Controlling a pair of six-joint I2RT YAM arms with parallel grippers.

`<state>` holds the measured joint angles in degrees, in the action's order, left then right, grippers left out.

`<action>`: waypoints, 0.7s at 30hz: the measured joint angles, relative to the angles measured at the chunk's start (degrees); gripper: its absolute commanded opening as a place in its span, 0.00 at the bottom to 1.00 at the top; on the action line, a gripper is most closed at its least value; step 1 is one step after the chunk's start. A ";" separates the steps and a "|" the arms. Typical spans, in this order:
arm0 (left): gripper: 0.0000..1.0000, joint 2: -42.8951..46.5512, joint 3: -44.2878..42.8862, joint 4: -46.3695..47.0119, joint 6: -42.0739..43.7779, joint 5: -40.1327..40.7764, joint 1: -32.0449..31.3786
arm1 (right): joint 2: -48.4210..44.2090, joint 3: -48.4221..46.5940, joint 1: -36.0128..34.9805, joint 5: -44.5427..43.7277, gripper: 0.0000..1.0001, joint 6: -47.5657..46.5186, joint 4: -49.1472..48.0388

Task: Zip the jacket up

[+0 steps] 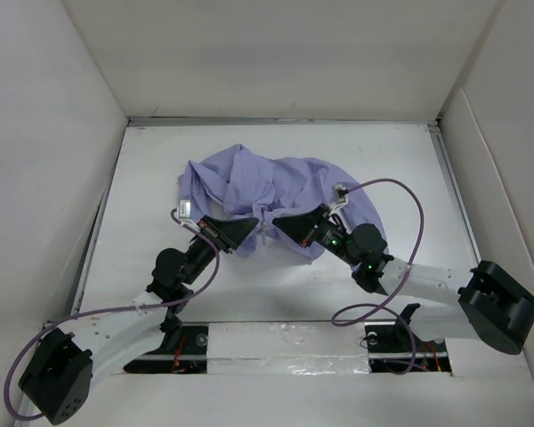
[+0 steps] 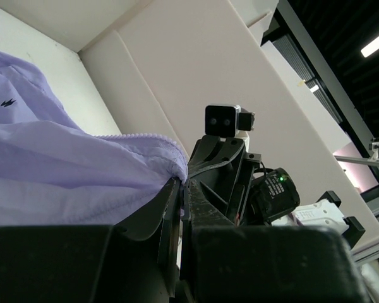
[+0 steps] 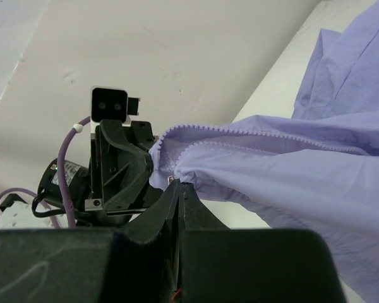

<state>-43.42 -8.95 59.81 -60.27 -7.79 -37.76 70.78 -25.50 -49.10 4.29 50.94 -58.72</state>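
Bases: two arms bolted at the near edge of the table, one purple cable looping off each.
Left gripper: fingers pinched narrow on the near edge of the jacket.
Right gripper: fingers closed tight on that same edge, just beside the left one.
Jacket: one, thin lavender cloth, crumpled in a heap at mid-table, its near edge gathered where both grippers meet.
Zipper teeth: two pale rows along the held edge.
Room: bare table on every side of the heap; white walls close off the left, right and far sides.
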 measured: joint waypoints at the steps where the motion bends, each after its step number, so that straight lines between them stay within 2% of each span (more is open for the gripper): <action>1: 0.00 -0.46 0.00 0.63 0.00 -0.11 0.00 | 0.33 0.00 0.00 0.24 0.00 0.11 -0.20; 21: 0.00 -4.22 0.04 5.22 -0.07 -0.35 0.00 | -1.03 0.22 0.00 0.90 0.00 0.52 -2.21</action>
<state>-47.64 -8.91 65.04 -60.34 -8.14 -37.76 69.76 -25.28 -49.10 5.19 51.46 -60.93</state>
